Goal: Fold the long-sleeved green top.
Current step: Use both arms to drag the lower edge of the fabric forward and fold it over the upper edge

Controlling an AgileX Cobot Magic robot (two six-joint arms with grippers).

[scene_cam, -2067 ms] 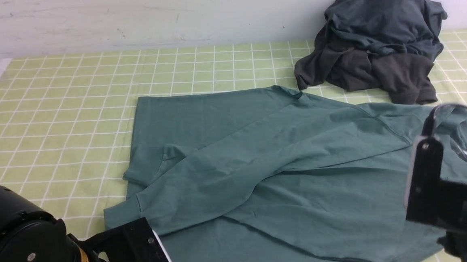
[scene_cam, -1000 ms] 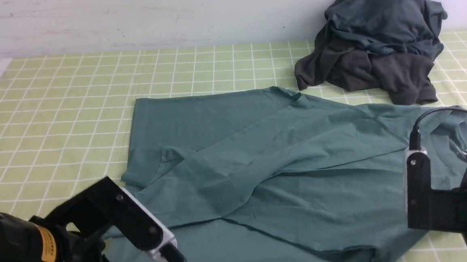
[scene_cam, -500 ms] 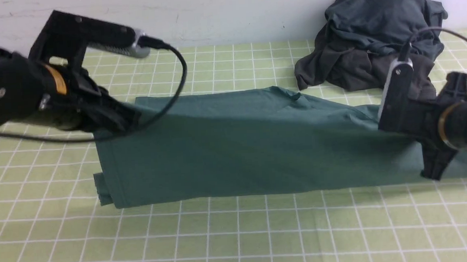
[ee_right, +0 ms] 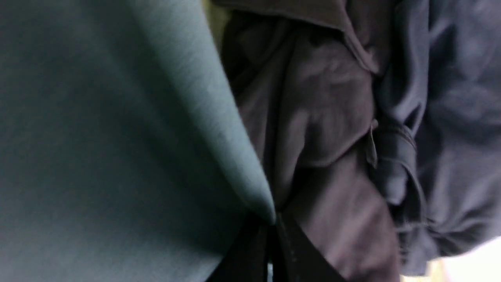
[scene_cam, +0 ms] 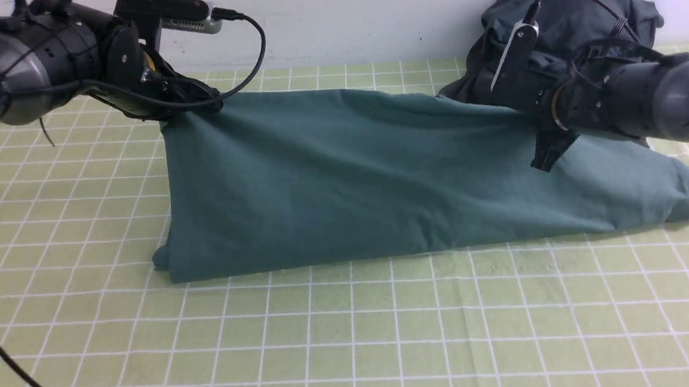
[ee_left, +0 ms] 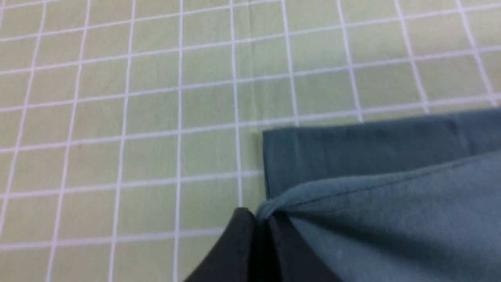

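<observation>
Front view: green long-sleeved top (scene_cam: 320,183), one; left gripper (scene_cam: 210,106) and right gripper (scene_cam: 543,160) each clamped on its far edge.

The flat pale-green surface with a white grid (scene_cam: 329,338) lies open along the near side and down the left, where a gripper could pass. At the far right, the crumpled slate-blue and charcoal cloth heap (scene_cam: 573,18) blocks the way right beside the black right gripper (scene_cam: 549,160). Behind, the upright whitish wall (scene_cam: 340,20) bounds the far side; the raised, stretched green fabric top (scene_cam: 332,188) bars the middle.
</observation>
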